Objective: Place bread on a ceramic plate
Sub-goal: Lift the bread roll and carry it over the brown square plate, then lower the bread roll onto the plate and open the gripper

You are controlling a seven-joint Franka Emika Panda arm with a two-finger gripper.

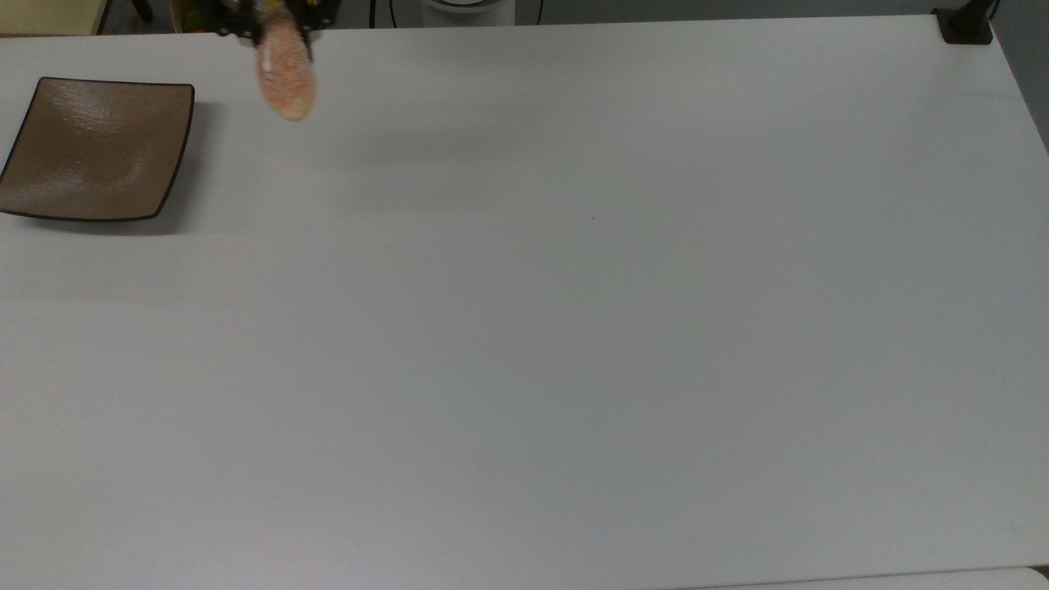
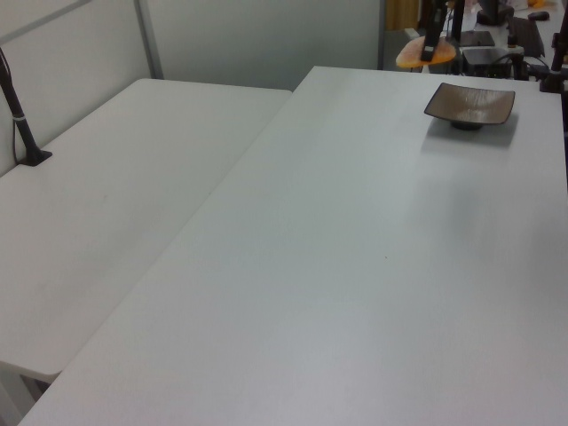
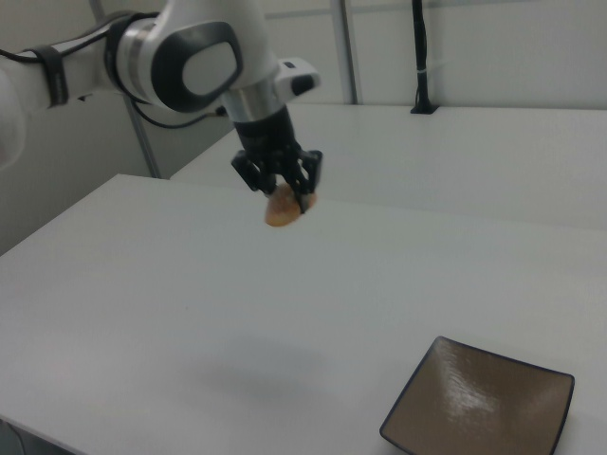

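The bread (image 1: 286, 72), an oval orange-tan speckled roll, hangs in the air near the top view's upper left, to the right of the ceramic plate (image 1: 94, 147). My gripper (image 3: 282, 197) is shut on the bread (image 3: 282, 209), high above the white table. In the left view the bread (image 2: 424, 54) hangs beyond the table's far edge, left of the square brown plate (image 2: 469, 104). The plate (image 3: 482, 404) sits with nothing on it at the right view's lower right.
The broad white table (image 1: 524, 328) carries only the plate. A second white table (image 2: 106, 195) adjoins it on the left view's left. A black camera post base (image 1: 965, 24) stands at the top view's upper right corner. Cluttered items lie beyond the far edge.
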